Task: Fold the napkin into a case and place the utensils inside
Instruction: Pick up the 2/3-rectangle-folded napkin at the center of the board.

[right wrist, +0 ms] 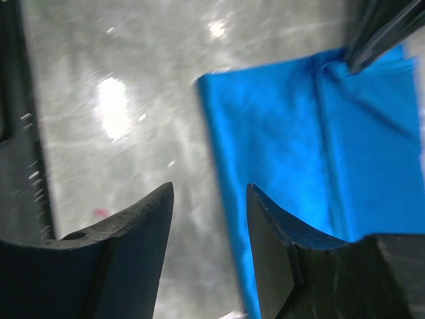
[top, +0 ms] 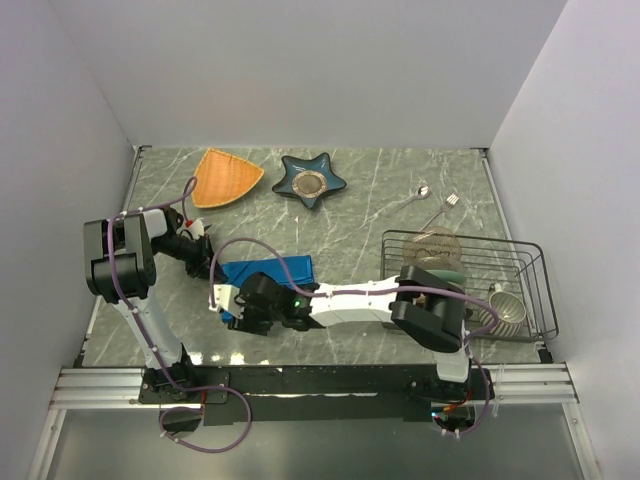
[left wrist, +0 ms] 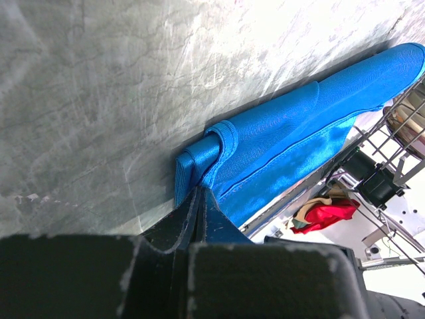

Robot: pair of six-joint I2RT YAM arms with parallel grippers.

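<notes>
The bright blue napkin (top: 268,272) lies folded into a long band on the marble table (top: 380,230). In the left wrist view the napkin (left wrist: 299,133) has its layered corner running into my left gripper (left wrist: 199,193), which is shut on that corner. My left gripper (top: 212,262) sits at the band's left end. My right gripper (right wrist: 209,189) hangs open and empty over the edge of the napkin (right wrist: 285,146), one finger above bare table, the other above cloth. In the top view the right gripper (top: 230,303) is at the band's near left. The spoon (top: 420,192) and fork (top: 447,205) lie at the far right.
An orange triangular dish (top: 227,177) and a dark star-shaped dish (top: 310,181) stand at the back. A wire rack (top: 520,290) at the right holds a bowl (top: 435,248) and a striped cup (top: 505,306). The right arm stretches across the table's near side.
</notes>
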